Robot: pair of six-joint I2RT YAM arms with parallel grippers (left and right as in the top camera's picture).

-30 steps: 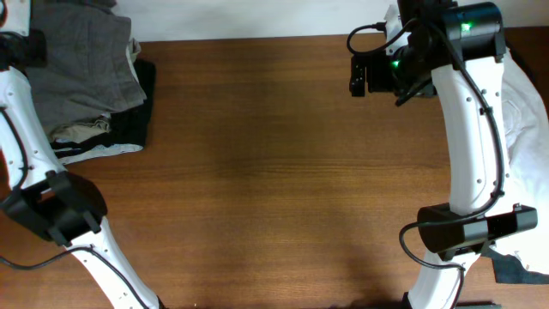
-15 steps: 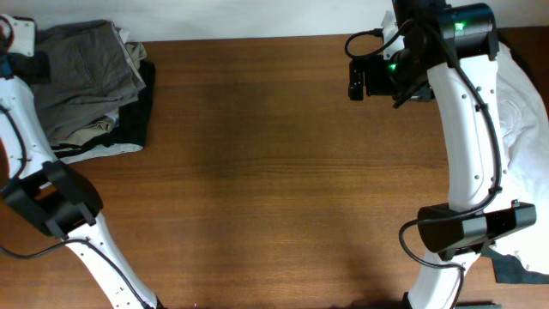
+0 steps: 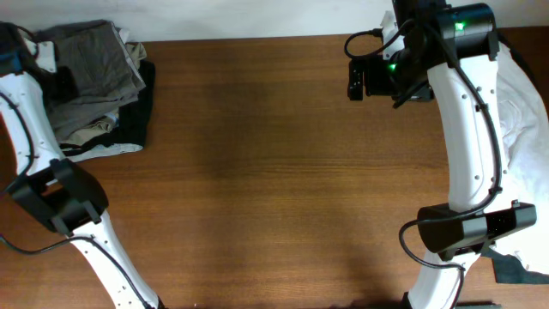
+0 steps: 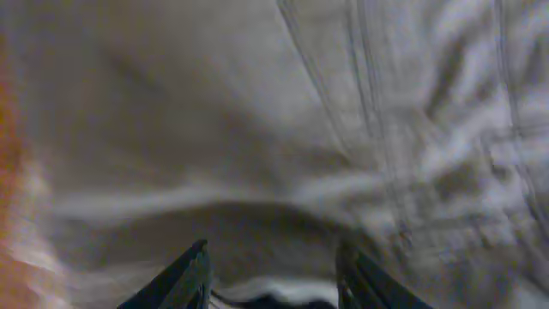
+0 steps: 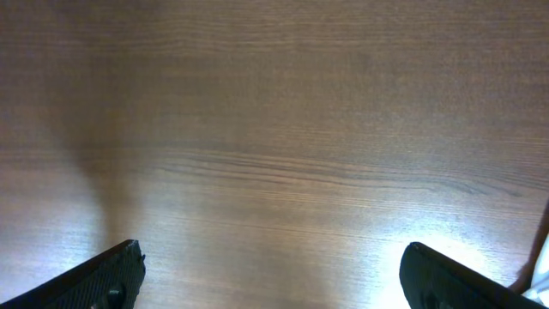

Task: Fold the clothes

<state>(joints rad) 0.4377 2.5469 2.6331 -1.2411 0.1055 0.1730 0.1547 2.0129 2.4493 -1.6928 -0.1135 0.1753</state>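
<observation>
Now the left hand hangs open and empty just over the wrinkled grey-olive cotton shorts, piled at the brown wooden counter's far left corner. It should pinch only the top edge. The right hand is wide open and empty.

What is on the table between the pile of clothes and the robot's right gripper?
Nothing. The overhead view shows only bare brown table between the clothes and the right gripper.

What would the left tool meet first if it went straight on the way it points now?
Most likely the grey shorts: their fabric fills the left wrist view right ahead of the open left tool. The blur hides how near the fabric is.
</observation>
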